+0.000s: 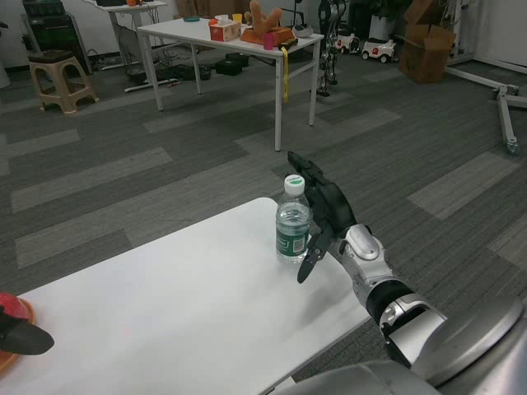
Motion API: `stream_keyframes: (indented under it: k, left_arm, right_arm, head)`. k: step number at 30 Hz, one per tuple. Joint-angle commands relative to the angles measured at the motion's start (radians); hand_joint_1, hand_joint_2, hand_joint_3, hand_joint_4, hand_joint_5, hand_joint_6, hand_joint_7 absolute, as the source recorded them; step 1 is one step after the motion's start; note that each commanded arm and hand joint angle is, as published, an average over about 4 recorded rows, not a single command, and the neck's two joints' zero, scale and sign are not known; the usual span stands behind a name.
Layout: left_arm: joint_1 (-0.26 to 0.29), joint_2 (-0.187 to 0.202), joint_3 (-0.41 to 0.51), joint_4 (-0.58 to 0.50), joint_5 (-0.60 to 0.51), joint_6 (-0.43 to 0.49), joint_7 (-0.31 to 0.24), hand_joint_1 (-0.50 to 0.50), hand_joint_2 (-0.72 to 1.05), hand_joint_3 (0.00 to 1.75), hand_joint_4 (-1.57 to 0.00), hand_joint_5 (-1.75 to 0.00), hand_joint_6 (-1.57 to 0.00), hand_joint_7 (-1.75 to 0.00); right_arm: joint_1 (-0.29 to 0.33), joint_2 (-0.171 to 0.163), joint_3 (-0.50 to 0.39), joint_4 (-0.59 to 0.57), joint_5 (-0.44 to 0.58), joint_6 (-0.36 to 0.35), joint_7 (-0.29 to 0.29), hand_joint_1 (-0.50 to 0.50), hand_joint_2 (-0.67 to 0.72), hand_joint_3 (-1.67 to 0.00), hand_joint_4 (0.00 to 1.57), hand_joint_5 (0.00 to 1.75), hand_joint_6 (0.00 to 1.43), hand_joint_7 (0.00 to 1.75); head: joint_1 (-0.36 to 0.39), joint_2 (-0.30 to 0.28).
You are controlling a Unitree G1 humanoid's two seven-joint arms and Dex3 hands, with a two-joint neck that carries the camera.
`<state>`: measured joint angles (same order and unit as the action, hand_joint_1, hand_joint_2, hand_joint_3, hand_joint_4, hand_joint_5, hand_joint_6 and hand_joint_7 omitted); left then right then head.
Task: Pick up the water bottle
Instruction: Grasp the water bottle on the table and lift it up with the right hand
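Your right hand (321, 216), fingers spread and gripping nothing, sits just right of the upright water bottle (292, 220), so close leftward.

Clear plastic water bottle (292, 228) on smooth white table (181, 321).

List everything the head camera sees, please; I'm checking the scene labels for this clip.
water bottle: 1, clear with green label and white cap, upright near the white table's far edge
white table: 1, foreground
red-and-orange object: 1, partly cut off at left edge
second white table: 1, background, holding mixed small items
stool: 1, beige, far left
cardboard boxes: stacked, brown, far right
right hand: 1, black, open beside the bottle
left hand: black, at left edge, mostly out of view
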<state>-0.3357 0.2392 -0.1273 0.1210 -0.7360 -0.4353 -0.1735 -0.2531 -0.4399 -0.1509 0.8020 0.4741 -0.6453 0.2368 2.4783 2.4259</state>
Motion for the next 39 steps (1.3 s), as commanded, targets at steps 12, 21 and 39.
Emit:
stream_keyframes:
  k: [12,21,39]
  left_arm:
    - [0.017,0.001,0.003,-0.003,-0.004,0.001,0.000,-0.43,-0.55,0.09,0.00,-0.10,0.00,0.00]
    - [0.023,0.000,0.001,-0.003,-0.005,0.001,0.000,-0.43,-0.55,0.09,0.00,-0.10,0.00,0.00]
    - [0.023,-0.003,-0.003,0.001,-0.006,0.001,0.000,-0.43,-0.55,0.09,0.00,-0.10,0.00,0.00]
  right_arm:
    - [-0.073,-0.026,0.126,0.109,0.000,0.007,0.008,-0.50,0.66,0.00,0.00,0.00,0.00,0.07]
    - [-0.096,-0.030,0.146,0.147,-0.002,0.007,0.008,-0.50,0.66,0.00,0.00,0.00,0.00,0.07]
    - [-0.183,-0.049,0.180,0.274,-0.003,0.007,-0.008,-0.50,0.66,0.00,0.00,0.00,0.00,0.07]
  head:
    - [0.002,-0.007]
    - [0.004,-0.014]
    - [0.001,-0.021]
